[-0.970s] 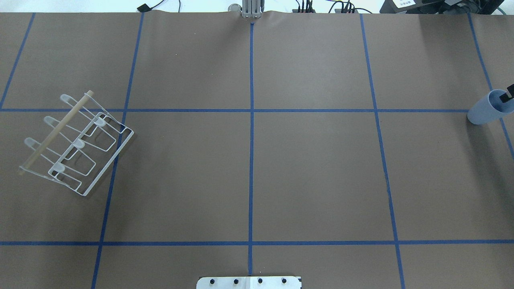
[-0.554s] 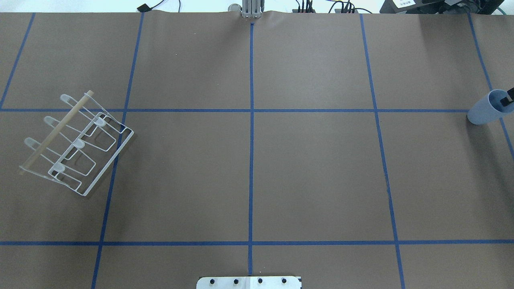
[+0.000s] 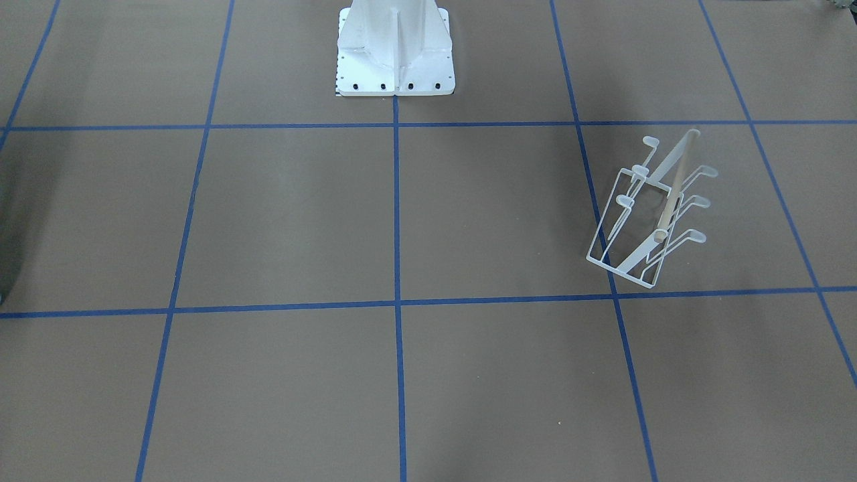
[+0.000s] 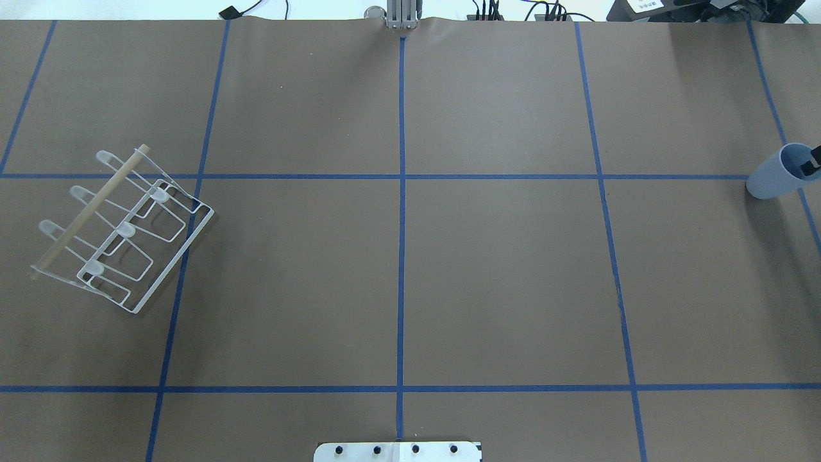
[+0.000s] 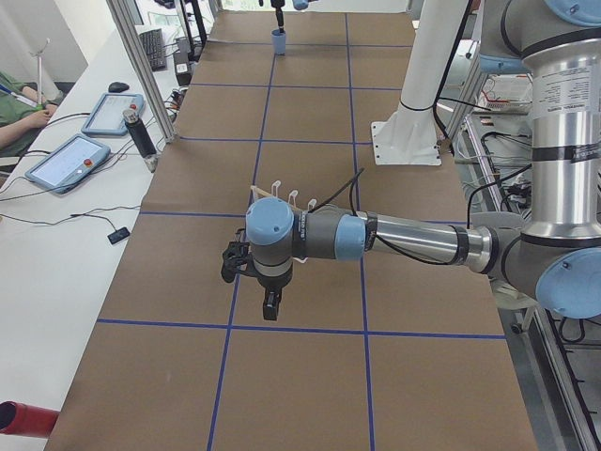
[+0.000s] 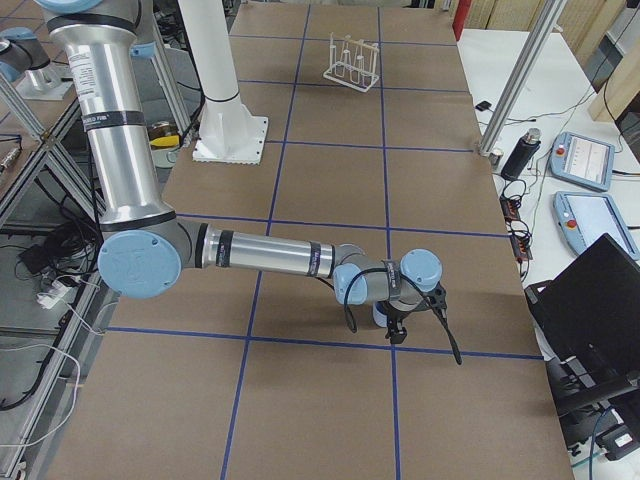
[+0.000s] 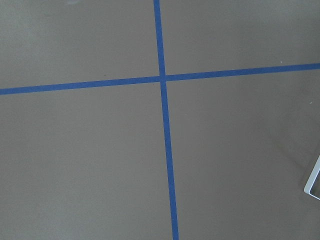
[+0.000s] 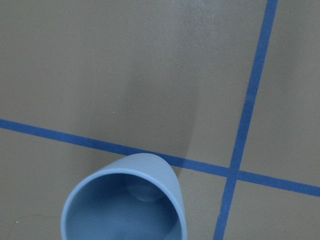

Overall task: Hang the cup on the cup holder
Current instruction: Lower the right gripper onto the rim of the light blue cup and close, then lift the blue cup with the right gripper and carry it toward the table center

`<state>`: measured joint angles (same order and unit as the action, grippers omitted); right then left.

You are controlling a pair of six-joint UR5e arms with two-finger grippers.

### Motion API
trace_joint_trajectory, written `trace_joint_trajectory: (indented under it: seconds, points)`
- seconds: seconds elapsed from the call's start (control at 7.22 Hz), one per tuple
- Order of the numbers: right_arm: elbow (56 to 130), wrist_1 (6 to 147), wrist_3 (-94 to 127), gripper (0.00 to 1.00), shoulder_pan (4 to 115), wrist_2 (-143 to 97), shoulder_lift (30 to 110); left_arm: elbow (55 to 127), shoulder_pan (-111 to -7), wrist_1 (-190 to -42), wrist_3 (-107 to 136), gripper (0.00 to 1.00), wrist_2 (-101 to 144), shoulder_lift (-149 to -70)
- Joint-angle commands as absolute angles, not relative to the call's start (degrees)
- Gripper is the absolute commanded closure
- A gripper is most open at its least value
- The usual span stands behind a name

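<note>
Right gripper (image 6: 395, 328): hung directly over the cup (image 4: 770, 181). From overhead, one black finger (image 4: 812, 160) sat inside the cup's mouth, close to the rim. The other finger was out of frame, so I could not tell how wide the jaws stood or whether they had gripped.

Left gripper (image 5: 270, 310): hovered above the table (image 4: 500, 269) just beside the cup holder (image 4: 174, 261), with nothing seen in it. Only the side camera caught it, so its opening could not be told.

Cup: stood upright, mouth up, at the table's far right edge, beside a crossing of the blue tape lines. The inside looked empty in the right wrist view.

Cup holder: sat at the table's left side, skewed to the tape grid and well apart from the cup. Its wooden rod (image 4: 90, 208) ran along the slanted bar, and every prong (image 4: 126, 230) seen was bare.

Handling: the pale blue tumbler looked light, stiff and thin-walled, with a smooth matte skin and no handle. It was probably easy to tip or to let slip.

Where to hold: pinching the wall at the rim, one finger inside and one outside, seemed the natural grip. The tapered body would likely squirt out of a grip around its sides.

Caution: the cup had to go mouth-down over a prong, so a finger inside the mouth might foul the prong. The light wire rack could slide if nudged.
</note>
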<state>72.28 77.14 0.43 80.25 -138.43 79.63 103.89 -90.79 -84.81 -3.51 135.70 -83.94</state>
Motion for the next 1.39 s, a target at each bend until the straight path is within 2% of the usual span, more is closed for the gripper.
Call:
trace_joint_trajectory:
  seconds: [0.0, 0.14, 0.28, 0.42, 0.55, 0.97, 1.25]
  points:
    - [71.3, 77.1, 0.4, 0.0, 79.5, -138.4, 79.6, 103.9, -90.8, -84.8, -3.6, 0.02, 135.7, -83.8]
    - [71.1, 77.1, 0.4, 0.0, 79.2, -138.4, 79.6, 103.9, -90.8, -84.8, -3.6, 0.02, 135.7, -83.8]
    - [70.9, 77.1, 0.4, 0.09, 79.2, -138.4, 79.6, 103.9, -90.8, -84.8, -3.6, 0.02, 135.7, -83.8]
    - [70.9, 77.0, 0.8, 0.69, 79.2, -138.5, 79.5, 103.8, -90.8, -84.8, -3.6, 0.02, 135.7, -83.8]
    - [71.2, 76.9, 0.8, 1.0, 79.2, -138.6, 79.5, 103.9, -90.8, -84.8, -3.6, 0.02, 135.7, -83.8]
    - [74.3, 76.9, 1.1, 1.0, 80.6, -142.9, 79.2, 104.1, -90.8, -84.9, -3.6, 0.02, 135.7, -83.7]
    - [81.0, 76.9, 1.4, 1.0, 82.5, -153.2, 79.1, 104.2, -90.8, -89.1, -3.5, 0.02, 135.7, -83.9]
